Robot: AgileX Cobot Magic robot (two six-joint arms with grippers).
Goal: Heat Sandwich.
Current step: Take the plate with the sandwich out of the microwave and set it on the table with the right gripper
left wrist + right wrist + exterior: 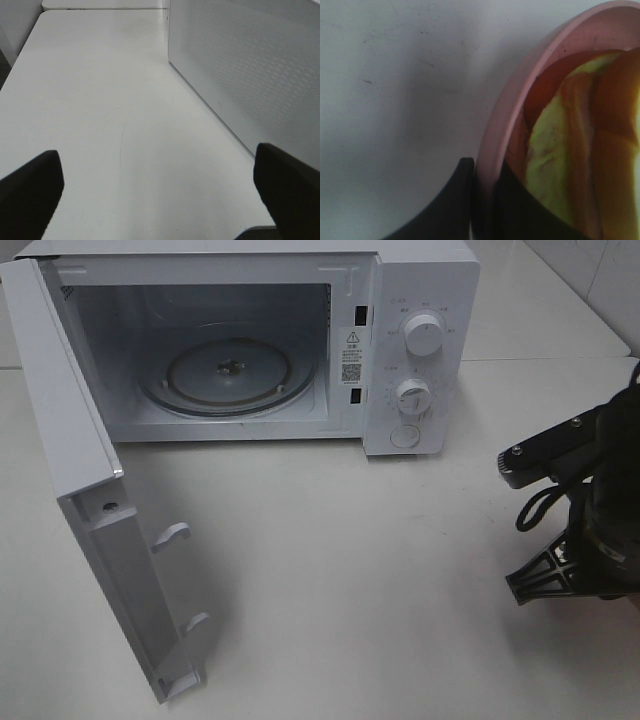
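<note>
At the right edge of the worktop [330, 590], the right hand [482, 200] is clamped on the pink plate [505, 125] rim carrying the sandwich [580, 150]; the open microwave [230, 370] lies ahead-left. The left hand [160, 200] is spread wide, empty.

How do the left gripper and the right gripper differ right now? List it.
The left gripper is open, fingers spread wide; the right gripper is shut. The left gripper holds nothing, with only bare table between its fingers; the right gripper pinches the rim of the pink plate carrying the sandwich. The left gripper sits beside the microwave's side wall; the right gripper does not. Both have dark fingers.
</note>
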